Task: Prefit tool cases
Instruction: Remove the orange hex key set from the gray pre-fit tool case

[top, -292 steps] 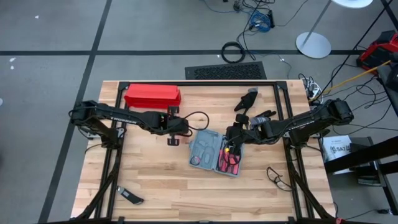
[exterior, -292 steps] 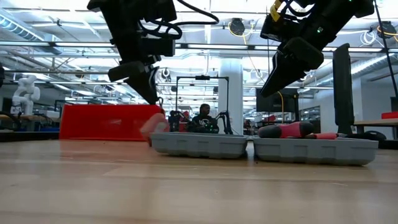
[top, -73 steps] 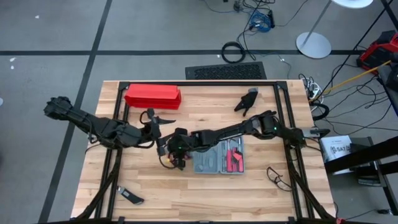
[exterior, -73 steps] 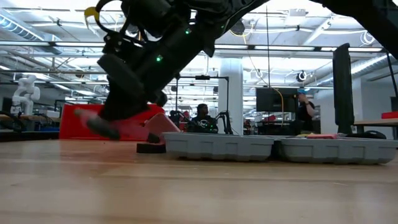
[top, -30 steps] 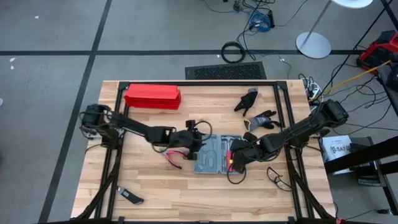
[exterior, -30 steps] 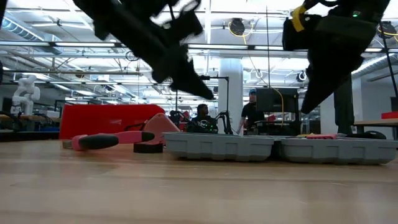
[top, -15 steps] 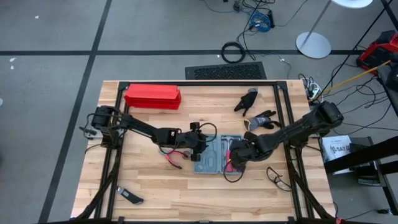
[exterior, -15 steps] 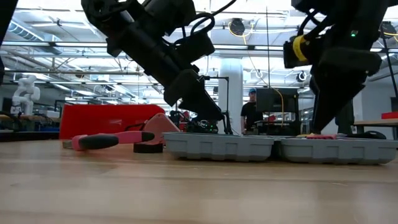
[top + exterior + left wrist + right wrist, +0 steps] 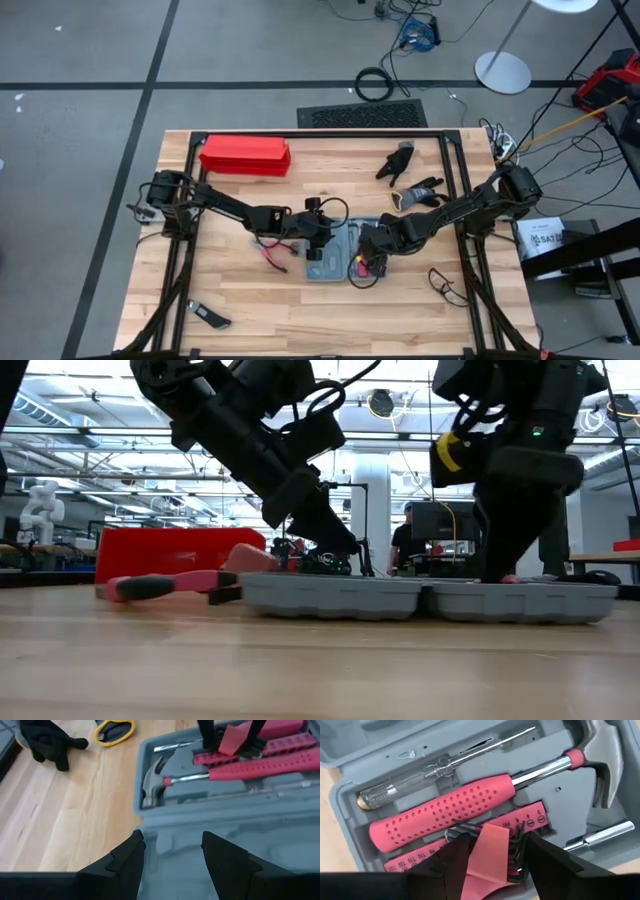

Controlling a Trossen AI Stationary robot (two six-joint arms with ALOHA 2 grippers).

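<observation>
Left tool [image 9: 172, 851] is held open over the tool case [image 9: 340, 252]; right tool [image 9: 492, 851], open, straddles a pink hex-key holder inside.

We are hovering our left gripper [image 9: 317, 247] over the open tool case [image 9: 335, 262], our right gripper down inside it, with the red box [image 9: 245, 155] lying far left.
</observation>
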